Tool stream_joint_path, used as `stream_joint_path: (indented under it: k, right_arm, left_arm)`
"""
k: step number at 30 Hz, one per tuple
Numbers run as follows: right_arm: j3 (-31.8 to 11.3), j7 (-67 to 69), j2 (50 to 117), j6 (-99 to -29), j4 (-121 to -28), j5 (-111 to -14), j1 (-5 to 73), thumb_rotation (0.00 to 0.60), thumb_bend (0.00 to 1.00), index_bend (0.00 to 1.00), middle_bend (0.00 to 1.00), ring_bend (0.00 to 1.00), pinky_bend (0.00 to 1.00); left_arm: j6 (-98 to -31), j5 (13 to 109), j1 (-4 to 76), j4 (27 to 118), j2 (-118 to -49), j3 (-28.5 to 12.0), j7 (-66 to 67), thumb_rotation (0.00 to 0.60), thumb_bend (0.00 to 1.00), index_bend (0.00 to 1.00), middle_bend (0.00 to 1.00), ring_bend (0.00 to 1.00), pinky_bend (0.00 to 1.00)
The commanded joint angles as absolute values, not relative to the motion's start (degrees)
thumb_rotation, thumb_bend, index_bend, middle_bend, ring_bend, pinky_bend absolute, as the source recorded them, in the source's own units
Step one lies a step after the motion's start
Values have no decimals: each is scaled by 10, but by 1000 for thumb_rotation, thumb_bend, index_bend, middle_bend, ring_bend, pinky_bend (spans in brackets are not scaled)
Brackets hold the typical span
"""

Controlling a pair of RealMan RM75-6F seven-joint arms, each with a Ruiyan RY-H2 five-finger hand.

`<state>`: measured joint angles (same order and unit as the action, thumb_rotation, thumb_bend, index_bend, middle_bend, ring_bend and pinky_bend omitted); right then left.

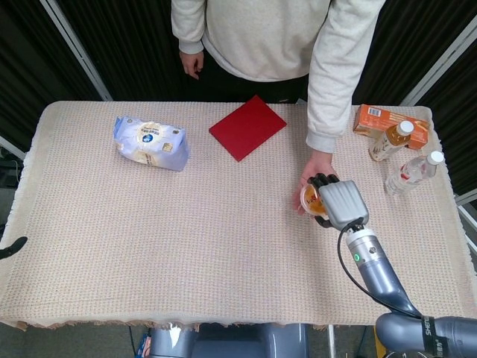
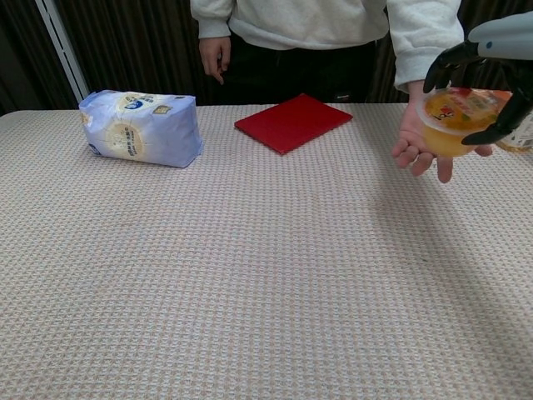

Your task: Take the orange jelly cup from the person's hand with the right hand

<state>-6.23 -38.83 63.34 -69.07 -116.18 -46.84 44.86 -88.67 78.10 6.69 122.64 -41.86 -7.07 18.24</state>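
Note:
The orange jelly cup (image 2: 455,122) (image 1: 311,198) has a clear plastic body and a printed lid. My right hand (image 2: 490,77) (image 1: 339,203) grips it from above, dark fingers curled around its rim. The person's hand (image 2: 415,142) (image 1: 311,170) lies open, palm up, just under and to the left of the cup, its fingers no longer wrapped around it. Only a dark tip of my left hand (image 1: 11,247) shows at the table's left edge in the head view.
A blue-white bag (image 1: 151,143) lies at the far left, a red flat square (image 1: 247,127) at the far middle. An orange box (image 1: 389,121) and two bottles (image 1: 408,170) stand at the far right. The person stands behind the table.

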Motion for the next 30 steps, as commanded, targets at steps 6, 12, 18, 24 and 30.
stream_joint_path:
  k: [6, 12, 18, 24, 30]
  right_arm:
    - [9, -376, 621, -697, -1217, -544, 391, 600, 287, 686, 620, 568, 630]
    - [52, -374, 665, -683, -1164, -566, 363, 600, 288, 687, 620, 568, 630]
    - [54, -358, 719, -686, -1079, -572, 339, 600, 285, 652, 553, 508, 623]
    - [53, -352, 724, -677, -1056, -572, 329, 600, 195, 316, 142, 60, 245]
    - [48, -358, 711, -683, -1070, -578, 322, 600, 161, 164, 0, 0, 58]
  left_arm:
    - [-891, 786, 65, 1229, -418, -70, 184, 600, 109, 0, 0, 0, 0]
    - [-894, 789, 63, 1230, -417, -70, 183, 600, 109, 0, 0, 0, 0]
    - [-892, 788, 64, 1229, -417, -69, 184, 600, 110, 0, 0, 0, 0]
    - [-891, 787, 64, 1229, -417, -70, 185, 600, 110, 0, 0, 0, 0]
    - [-893, 789, 63, 1229, -417, -70, 185, 600, 110, 0, 0, 0, 0]
